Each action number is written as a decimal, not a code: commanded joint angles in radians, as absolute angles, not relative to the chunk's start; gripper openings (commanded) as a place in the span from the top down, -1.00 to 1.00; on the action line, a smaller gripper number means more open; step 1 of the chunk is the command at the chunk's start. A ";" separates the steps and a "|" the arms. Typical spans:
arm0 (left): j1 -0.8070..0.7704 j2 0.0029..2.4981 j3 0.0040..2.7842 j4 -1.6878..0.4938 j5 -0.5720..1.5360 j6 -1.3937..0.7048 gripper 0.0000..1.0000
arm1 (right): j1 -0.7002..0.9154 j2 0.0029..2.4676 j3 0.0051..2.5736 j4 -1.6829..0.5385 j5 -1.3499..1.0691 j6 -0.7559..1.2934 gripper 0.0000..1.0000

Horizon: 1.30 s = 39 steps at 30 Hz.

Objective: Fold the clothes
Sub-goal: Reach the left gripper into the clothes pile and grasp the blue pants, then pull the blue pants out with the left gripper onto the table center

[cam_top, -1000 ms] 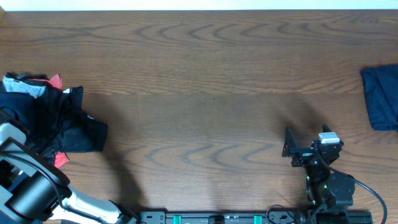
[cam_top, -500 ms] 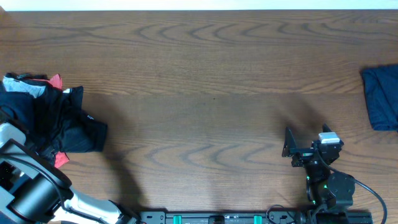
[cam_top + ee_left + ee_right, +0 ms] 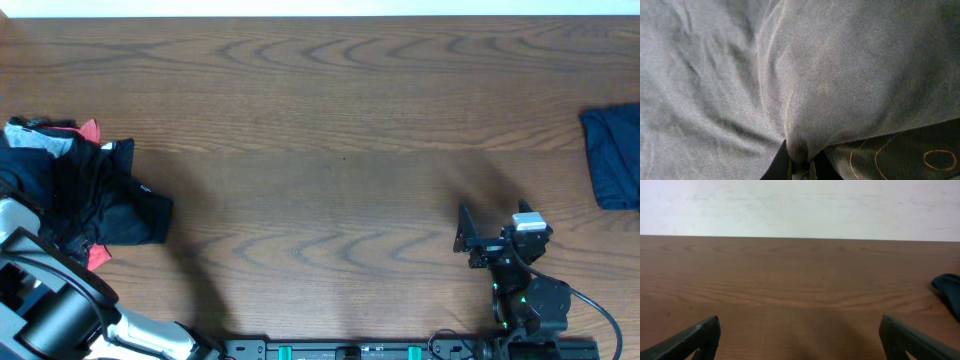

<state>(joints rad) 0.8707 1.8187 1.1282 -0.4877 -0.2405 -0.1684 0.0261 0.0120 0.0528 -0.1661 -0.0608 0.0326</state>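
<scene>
Black right end effector [image 3: 801, 340], green lights [image 3: 521, 300], white-and-black left arm [image 3: 60, 315]

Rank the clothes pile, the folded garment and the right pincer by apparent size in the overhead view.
1. clothes pile: clearly largest.
2. folded garment: cut off by the frame edge.
3. right pincer: close to the garment's visible part, so two and three are unsure.

Overhead looks straight down on the table [image 3: 340, 120]. The left wrist view is pressed close against the clothes pile [image 3: 790, 75]. The right wrist view faces far and low, sharing the folded garment [image 3: 950, 287] with overhead.
</scene>
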 commanded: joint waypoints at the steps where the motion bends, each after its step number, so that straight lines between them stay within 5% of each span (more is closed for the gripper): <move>1: 0.873 1.729 1.148 -0.481 -0.249 -0.185 0.88 | 0.018 0.007 0.047 -0.165 -0.068 0.018 -0.98; 13: 0.736 1.356 1.151 -0.442 -0.107 -0.374 0.88 | 0.018 0.007 0.047 -0.165 -0.068 0.018 -0.99; 29: -0.136 1.339 1.150 -0.427 -0.011 -0.394 0.88 | 0.018 0.007 0.047 -0.165 -0.068 0.018 -0.98; 39: -0.381 1.534 1.150 -0.437 0.028 -0.395 0.88 | 0.018 0.007 0.047 -0.165 -0.068 0.017 -0.99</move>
<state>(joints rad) -0.3500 1.4925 1.1286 -0.4316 0.0124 -0.3927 0.0261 0.0120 0.0528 -0.1661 -0.0608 0.0326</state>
